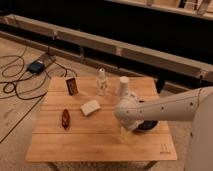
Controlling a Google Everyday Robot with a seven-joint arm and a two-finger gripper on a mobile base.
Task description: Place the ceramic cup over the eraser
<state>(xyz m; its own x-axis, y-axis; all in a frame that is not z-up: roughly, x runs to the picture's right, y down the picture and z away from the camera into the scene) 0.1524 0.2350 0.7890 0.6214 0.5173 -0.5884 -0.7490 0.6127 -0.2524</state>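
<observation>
The ceramic cup [123, 85], tall and whitish-cream, stands upright near the back of the wooden table [95, 142], just right of a small clear bottle [101, 81]. The eraser [90, 107], a pale flat block, lies near the table's middle, left of and nearer than the cup. My arm reaches in from the right. Its gripper [125, 133] points down at the table, in front of the cup and to the right of the eraser, touching neither.
A dark upright packet [72, 86] stands at the back left. A small brown object [65, 119] lies at the left front. A wide dark bowl [148, 125] sits partly hidden behind my arm. Cables and a box [35, 67] lie on the floor to the left.
</observation>
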